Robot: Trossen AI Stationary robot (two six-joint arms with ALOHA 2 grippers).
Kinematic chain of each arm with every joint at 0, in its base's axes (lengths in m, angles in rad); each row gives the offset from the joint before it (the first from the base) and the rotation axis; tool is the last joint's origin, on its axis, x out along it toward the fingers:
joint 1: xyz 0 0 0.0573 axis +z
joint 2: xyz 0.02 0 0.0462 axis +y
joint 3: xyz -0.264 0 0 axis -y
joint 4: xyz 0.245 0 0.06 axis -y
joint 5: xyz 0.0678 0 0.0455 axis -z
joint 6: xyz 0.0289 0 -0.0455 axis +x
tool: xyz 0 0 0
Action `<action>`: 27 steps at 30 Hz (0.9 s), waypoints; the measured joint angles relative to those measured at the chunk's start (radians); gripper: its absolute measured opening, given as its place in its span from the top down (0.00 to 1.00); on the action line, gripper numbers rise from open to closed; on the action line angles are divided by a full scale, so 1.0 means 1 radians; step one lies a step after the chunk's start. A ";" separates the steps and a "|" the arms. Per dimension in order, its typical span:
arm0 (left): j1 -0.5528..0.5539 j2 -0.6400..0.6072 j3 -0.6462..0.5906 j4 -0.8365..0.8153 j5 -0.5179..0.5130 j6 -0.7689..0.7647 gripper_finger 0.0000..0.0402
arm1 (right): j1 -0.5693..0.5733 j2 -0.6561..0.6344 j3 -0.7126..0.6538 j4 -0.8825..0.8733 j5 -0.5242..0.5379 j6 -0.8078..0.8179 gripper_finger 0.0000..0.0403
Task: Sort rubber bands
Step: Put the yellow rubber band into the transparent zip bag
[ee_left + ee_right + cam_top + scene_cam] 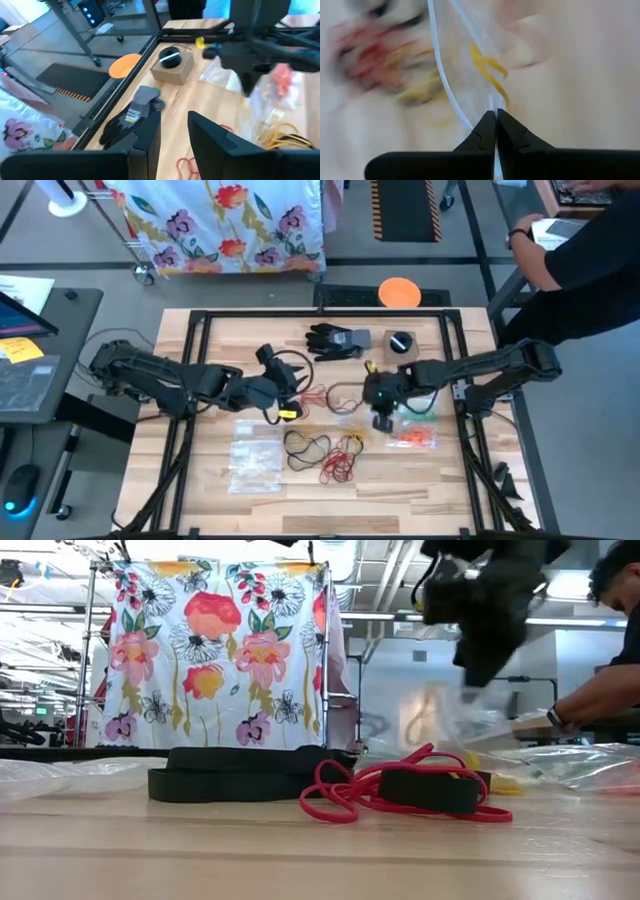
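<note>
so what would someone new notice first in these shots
Probably the loose tangle of rubber bands in red, orange, yellow and black, spread over the middle of the wooden table. Next, the right gripper, its fingers shut on a clear plastic bag with a yellow band inside, lifted above the table. A black glove lies at the far edge.

A black glove (336,340) lies at the far edge of my wooden table (200,480), a small cardboard box (401,343) just beside it. An orange disc (399,292) sits on the floor beyond the box. Clear plastic bags (254,463) rest nearer the front, well apart from the glove. A floral cloth (215,650) hangs behind, and a person (580,255) leans at the far corner.
</note>
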 joint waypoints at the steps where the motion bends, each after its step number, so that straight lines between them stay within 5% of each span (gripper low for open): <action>1: 0.001 0.000 0.000 -0.005 -0.001 0.000 0.77 | -0.007 0.000 0.000 0.011 0.032 0.009 0.99; 13: 0.000 0.001 0.000 -0.103 0.000 -0.027 0.77 | -0.101 -0.015 0.064 0.172 0.055 -0.011 0.99; 19: 0.000 0.001 0.000 -0.147 0.003 -0.054 0.77 | 0.052 -0.053 0.076 0.266 0.070 -0.061 0.99; 24: -0.002 0.001 0.000 -0.171 0.007 -0.092 0.77 | 0.115 -0.036 0.068 0.151 0.262 0.014 0.99; 27: -0.009 0.001 0.000 -0.171 0.007 -0.125 0.77 | 0.097 -0.037 0.068 0.117 0.278 0.055 0.99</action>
